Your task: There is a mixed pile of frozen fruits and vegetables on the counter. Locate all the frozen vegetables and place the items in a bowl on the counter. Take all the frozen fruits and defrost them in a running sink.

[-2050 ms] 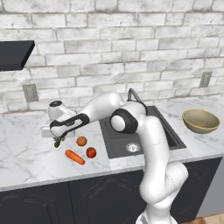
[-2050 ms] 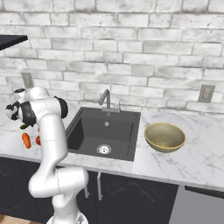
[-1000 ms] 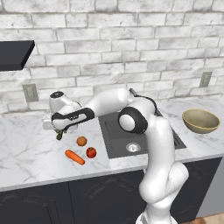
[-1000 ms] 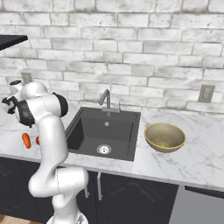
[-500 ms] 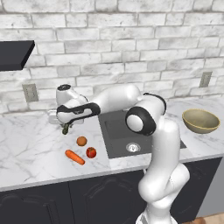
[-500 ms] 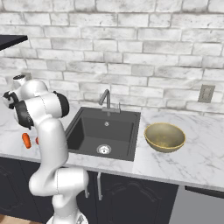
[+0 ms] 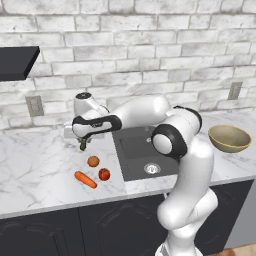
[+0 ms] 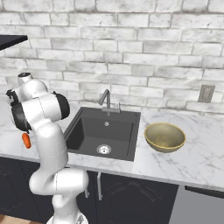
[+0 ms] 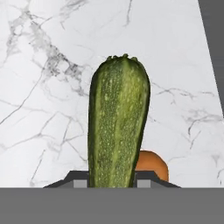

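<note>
Marble counter [image 7: 35, 165], carrot [image 7: 85, 179], two fruits [image 7: 93, 161]

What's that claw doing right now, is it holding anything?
Claw: closed on the slim dark green cucumber-like stick, which it holds above the white marble counter.

Dark green cucumber [image 9: 118, 124], speckled, held level above the white marble counter [image 7: 35, 165], clear of it. Tapered carrot [image 7: 85, 179] lying flat near the front edge; dull orange ball [image 7: 93, 161] and shiny red ball [image 7: 104, 174] just beside it. Black sink [image 8: 105, 131] between these and the tan bowl [image 8: 164, 137].
</note>
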Controlling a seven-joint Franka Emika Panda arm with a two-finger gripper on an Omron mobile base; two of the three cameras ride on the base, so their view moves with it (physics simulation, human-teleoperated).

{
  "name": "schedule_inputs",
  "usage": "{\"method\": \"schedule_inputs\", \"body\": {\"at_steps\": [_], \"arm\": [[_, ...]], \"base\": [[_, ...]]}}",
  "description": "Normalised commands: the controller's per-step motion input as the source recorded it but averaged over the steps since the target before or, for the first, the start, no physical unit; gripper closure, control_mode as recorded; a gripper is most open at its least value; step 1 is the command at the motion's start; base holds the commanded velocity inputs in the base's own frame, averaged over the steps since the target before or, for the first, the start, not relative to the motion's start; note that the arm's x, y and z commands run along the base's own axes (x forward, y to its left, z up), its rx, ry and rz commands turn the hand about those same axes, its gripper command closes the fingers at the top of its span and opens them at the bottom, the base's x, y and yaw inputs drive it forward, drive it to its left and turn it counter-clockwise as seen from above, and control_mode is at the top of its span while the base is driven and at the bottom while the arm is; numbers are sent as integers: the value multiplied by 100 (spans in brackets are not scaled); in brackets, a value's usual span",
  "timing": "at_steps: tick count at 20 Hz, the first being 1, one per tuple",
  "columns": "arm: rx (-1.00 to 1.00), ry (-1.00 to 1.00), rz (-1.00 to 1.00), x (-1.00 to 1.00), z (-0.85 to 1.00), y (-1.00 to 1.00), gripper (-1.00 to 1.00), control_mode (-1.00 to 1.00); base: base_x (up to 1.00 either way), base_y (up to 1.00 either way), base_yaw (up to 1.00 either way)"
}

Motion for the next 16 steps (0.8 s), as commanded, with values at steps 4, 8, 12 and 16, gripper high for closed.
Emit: {"method": "schedule_inputs", "body": {"at_steps": [4,8,12,16], "arm": [[0,-5,0,0,38,-36,100,-100],[0,-3,0,0,47,-38,100,-100],[0,-2,0,0,44,-39,100,-100],[-1,-2,0,0,38,-39,100,-100]], "base": [[0,0,0],[0,0,0],[0,0,0],[0,0,0]]}}
